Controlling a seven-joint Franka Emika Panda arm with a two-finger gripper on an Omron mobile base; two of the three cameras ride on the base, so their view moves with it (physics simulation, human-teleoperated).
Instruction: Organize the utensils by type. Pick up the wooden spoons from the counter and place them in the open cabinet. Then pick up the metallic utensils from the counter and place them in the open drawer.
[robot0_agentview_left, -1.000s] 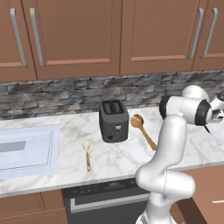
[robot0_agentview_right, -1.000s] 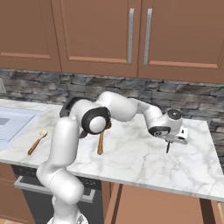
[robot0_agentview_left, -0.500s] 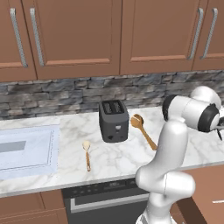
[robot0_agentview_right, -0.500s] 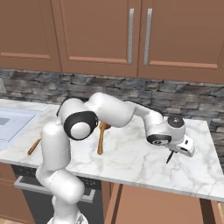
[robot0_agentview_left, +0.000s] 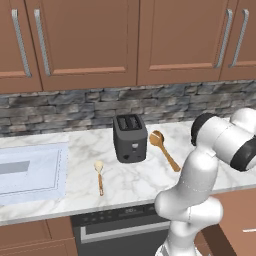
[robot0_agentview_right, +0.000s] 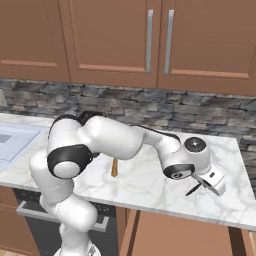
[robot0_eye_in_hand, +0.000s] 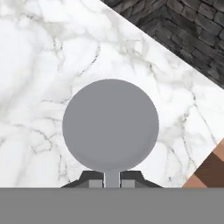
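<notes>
My gripper is shut on the thin handle of a grey metallic spoon, whose round bowl hangs over the white marble counter. From the right base, the gripper is low over the counter's front right part, the utensil showing as a dark sliver. The golden-brown wooden spoon lies right of the toaster, and its handle peeks out behind the arm. The shorter pale-bowled wooden spoon lies in front of the toaster. The open cabinet is out of view, and I cannot make out the open drawer.
A black toaster stands mid-counter with a sink at the left. Closed wall cabinets with silver bar handles hang above a stone backsplash. A brown wooden front shows below the counter edge.
The arm has swung the gripper, with the metallic spoon in it, to the right and down toward the counter's front edge. The wooden spoons have not moved.
</notes>
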